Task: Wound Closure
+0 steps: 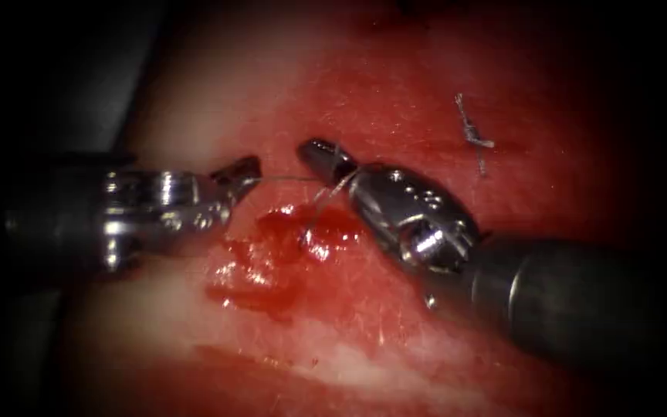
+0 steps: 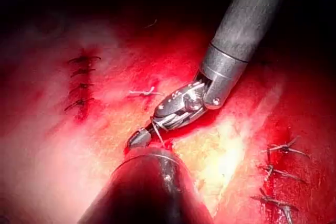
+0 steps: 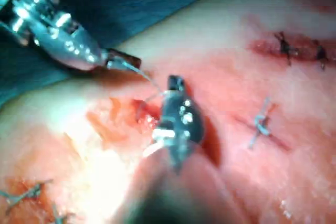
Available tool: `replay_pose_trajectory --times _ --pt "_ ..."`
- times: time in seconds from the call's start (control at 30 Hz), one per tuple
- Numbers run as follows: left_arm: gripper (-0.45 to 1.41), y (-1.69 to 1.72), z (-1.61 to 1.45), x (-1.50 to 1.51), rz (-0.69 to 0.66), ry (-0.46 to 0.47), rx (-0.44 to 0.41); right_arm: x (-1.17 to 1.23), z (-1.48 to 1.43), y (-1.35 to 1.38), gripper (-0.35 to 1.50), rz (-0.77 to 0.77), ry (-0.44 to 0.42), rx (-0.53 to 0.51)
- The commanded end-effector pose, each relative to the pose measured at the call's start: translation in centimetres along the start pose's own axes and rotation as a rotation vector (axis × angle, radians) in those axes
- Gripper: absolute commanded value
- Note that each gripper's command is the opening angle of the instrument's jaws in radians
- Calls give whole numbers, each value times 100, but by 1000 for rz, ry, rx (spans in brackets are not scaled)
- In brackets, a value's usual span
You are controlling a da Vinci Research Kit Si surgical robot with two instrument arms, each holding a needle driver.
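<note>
Left silver needle driver (image 1: 242, 174), entering from nine o'clock, clamped on thin pale thread (image 1: 287, 179). Right silver needle driver (image 1: 319, 155), entering from four o'clock, closed, thread wrapped around its jaws. Thread strung taut between both tools, dropping into red wet cut (image 1: 303, 232) in pink pork tissue (image 1: 395, 85). Curved needle: cannot tell where. Knotted grey stitch (image 1: 472, 135) at two o'clock.

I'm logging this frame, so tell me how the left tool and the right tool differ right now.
The left tool comes in level from the picture's left; the right tool slants up from the lower right. The left tool's jaws grip the end of a taut thread; the right tool's shut jaws have thread looped around them. Both hover just above the red fluid on the tissue.
</note>
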State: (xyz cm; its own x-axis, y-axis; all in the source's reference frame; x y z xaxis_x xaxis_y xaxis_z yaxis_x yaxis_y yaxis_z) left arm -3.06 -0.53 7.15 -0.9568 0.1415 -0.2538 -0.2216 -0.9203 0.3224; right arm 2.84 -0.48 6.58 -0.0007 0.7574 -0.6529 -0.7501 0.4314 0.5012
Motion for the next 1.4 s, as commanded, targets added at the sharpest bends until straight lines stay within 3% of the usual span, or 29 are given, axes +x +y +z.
replay_pose_trajectory --times 0.03,0.23,0.43,0.8,1.17,1.4 --pt "-45 -3 9 4 -3 3 -2 -7 2 -2 -35 -18 11 -9" --pt "-45 -39 26 0 -20 -27 -8 -8 -7 -12 -35 -55 51 -19" --pt "-45 -75 63 1 -34 -57 -4 -9 -14 -36 -35 -122 116 -16" --pt "-45 -153 117 3 -46 -92 -16 -25 -32 -73 -35 -217 117 -10" --pt "-45 -186 145 17 -31 -112 14 -48 -70 -111 -35 -266 101 30" --pt "-45 -193 152 15 -24 -110 19 -72 -88 -121 -35 -290 90 45"
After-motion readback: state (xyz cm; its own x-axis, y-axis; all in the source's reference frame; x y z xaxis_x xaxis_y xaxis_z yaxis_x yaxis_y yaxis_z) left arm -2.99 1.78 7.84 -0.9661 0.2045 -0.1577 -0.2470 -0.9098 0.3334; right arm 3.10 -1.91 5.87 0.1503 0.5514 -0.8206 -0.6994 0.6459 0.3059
